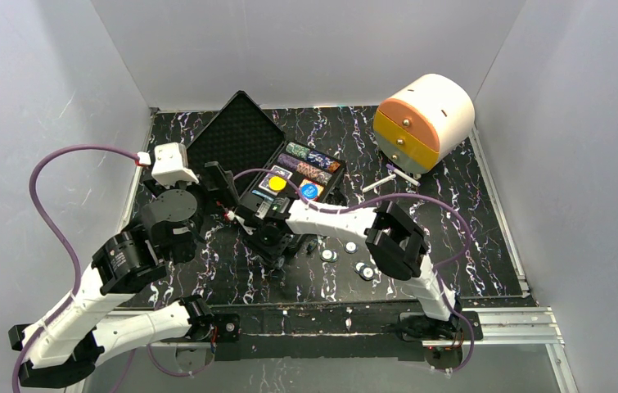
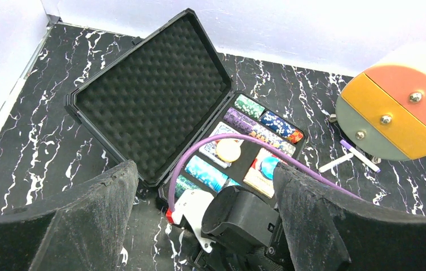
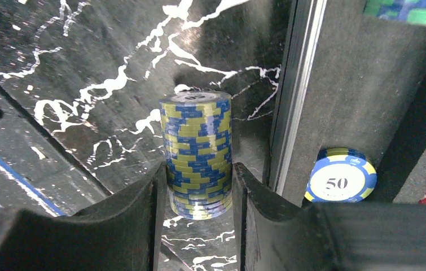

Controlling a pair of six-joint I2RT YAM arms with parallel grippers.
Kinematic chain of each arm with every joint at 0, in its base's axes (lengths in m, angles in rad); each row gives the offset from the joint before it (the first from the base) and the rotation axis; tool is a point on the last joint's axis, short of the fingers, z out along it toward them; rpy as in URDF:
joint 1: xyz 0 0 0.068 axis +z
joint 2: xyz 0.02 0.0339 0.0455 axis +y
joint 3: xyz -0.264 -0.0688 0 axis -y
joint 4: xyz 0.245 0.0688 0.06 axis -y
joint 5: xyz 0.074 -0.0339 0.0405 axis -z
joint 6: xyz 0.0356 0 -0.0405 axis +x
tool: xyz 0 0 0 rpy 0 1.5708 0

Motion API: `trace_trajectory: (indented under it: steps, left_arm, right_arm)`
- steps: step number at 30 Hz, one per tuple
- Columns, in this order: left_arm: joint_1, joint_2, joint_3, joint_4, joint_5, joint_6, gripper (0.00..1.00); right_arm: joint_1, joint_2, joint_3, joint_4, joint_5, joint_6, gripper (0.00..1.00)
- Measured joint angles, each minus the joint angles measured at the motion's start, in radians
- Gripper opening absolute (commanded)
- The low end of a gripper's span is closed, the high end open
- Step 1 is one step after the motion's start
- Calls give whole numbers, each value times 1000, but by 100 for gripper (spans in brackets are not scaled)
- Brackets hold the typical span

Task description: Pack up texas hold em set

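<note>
One blue chip stack (image 3: 196, 130) pinched by right end effector (image 3: 198, 172); left end effector (image 2: 203, 169) spread.

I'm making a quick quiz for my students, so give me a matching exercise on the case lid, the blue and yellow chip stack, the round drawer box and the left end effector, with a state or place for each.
1 case lid
2 chip stack
3 drawer box
4 left end effector

A open, holding nothing
B held by the right end effector
C swung open, foam showing
D far right of the table

Pairs: 1-C, 2-B, 3-D, 4-A
</note>
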Motion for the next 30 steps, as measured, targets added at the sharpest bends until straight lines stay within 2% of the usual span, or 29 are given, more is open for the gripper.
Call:
trace_trajectory:
  steps: [3,5,6,9,12,16,23,27,30]
  left_arm:
    - [0,1,0,1,1,0,87]
    - [0,0,0,5,5,0,87]
    - [0,0,0,6,8,0,87]
    - [0,0,0,11,12,1,89]
    - [0,0,0,18,21,6,95]
    - [0,1,0,34,43,21,98]
    - [0,38,0,57,72,35,98]
    - [0,70,-1,58,105,34,98]
    - [0,77,-32,74,150,7,91]
  right_arm:
    - [3,4,-20,5,26,-3,12]
    - [9,4,-26,11,47,-5,20]
    - [13,4,-28,16,57,-6,27]
    - [20,5,-28,23,83,-6,59]
    - [23,-2,-47,53,89,-2,70]
    - [19,-63,-135,129,42,9,73]
    - [-51,-218,-176,208,-10,56,76]
    - [-129,-406,-325,309,-52,134,75]
    - [-246,-569,-501,403,-80,233,75]
